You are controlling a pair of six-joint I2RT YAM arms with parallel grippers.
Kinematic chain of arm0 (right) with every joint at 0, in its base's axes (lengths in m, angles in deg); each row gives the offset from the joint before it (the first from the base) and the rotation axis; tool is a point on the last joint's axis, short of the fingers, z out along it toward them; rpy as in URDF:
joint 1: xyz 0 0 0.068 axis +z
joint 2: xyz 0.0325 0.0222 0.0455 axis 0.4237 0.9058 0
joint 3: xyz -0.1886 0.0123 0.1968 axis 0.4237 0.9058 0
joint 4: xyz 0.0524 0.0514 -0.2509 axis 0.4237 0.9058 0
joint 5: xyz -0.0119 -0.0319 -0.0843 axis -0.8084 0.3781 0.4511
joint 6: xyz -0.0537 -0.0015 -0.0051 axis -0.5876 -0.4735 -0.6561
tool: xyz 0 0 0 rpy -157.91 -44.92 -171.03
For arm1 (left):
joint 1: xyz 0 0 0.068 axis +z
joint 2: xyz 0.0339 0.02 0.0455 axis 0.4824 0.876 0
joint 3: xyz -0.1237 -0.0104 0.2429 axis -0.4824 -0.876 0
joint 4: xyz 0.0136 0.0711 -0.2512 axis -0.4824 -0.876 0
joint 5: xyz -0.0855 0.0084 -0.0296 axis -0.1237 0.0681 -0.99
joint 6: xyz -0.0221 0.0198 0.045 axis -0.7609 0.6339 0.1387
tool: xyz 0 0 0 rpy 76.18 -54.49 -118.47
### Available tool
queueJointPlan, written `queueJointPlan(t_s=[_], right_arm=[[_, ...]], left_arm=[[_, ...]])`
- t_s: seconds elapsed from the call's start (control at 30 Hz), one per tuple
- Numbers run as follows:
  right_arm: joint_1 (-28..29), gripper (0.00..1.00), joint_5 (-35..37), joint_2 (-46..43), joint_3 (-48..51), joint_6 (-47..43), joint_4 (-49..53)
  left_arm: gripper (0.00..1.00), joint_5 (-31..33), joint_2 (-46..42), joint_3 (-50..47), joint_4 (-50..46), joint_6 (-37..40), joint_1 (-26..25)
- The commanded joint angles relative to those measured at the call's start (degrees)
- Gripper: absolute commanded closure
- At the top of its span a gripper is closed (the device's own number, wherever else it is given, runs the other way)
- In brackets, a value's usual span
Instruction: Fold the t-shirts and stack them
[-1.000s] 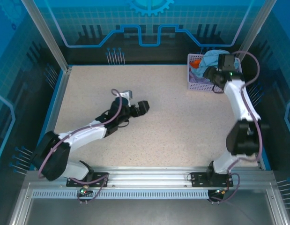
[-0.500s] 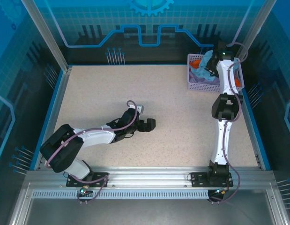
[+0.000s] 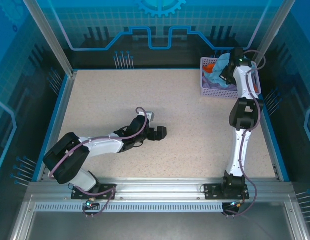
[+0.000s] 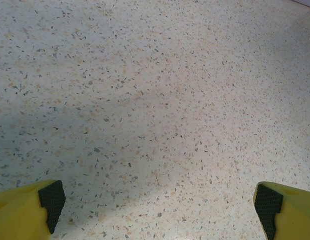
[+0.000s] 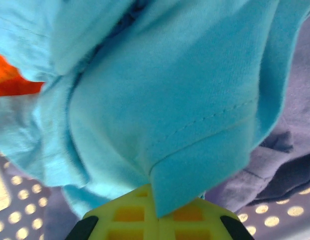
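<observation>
Right wrist: right pincer (image 5: 156,218) clenched on sky-blue t-shirt (image 5: 185,100), its tips hidden by the hem; left pincer (image 4: 160,200) agape

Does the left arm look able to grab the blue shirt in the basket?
Probably not. The left gripper hangs open mid-table, far from the basket in the far right corner, and the right gripper is shut on the blue shirt.

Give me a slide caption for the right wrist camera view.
Right end effector shut on the hem of the light sky-blue cloth t-shirt over the lavender plastic mesh basket.
</observation>
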State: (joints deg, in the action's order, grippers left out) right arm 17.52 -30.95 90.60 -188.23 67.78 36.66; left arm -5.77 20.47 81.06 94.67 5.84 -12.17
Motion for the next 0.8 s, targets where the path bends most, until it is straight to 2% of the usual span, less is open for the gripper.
queueJointPlan(t_s=[0.0,0.1,0.27,0.37,0.67,0.77], right_arm=[[0.25,1.0,-1.58,-9.17,1.72,0.54,-3.48],[1.24,1.0,-1.13,-16.03,6.55,0.95,-6.82],[2.91,1.0,-0.62,-33.46,22.15,3.27,-20.55],[4.24,1.0,-0.07,-40.49,26.46,3.87,-25.6],[11.7,1.0,-2.57,-48.76,13.91,-1.5,-27.31],[16.68,1.0,-4.47,-51.53,11.14,-4.18,-27.13]], left_arm=[[0.01,-1.02,0.18,1.52,0.25,0.88,-0.25],[0.01,-1.07,-0.33,1.33,0.16,0.93,-0.25],[0.01,-1.16,-1.02,1.16,0.23,1.23,-0.32],[0.01,-1.51,-1.0,1.24,0.19,1.15,-0.31],[0.01,-1.57,-0.87,1.54,-0.25,1.6,-0.37],[0.01,-0.93,-1.79,1.39,-0.58,2.27,-0.34]])
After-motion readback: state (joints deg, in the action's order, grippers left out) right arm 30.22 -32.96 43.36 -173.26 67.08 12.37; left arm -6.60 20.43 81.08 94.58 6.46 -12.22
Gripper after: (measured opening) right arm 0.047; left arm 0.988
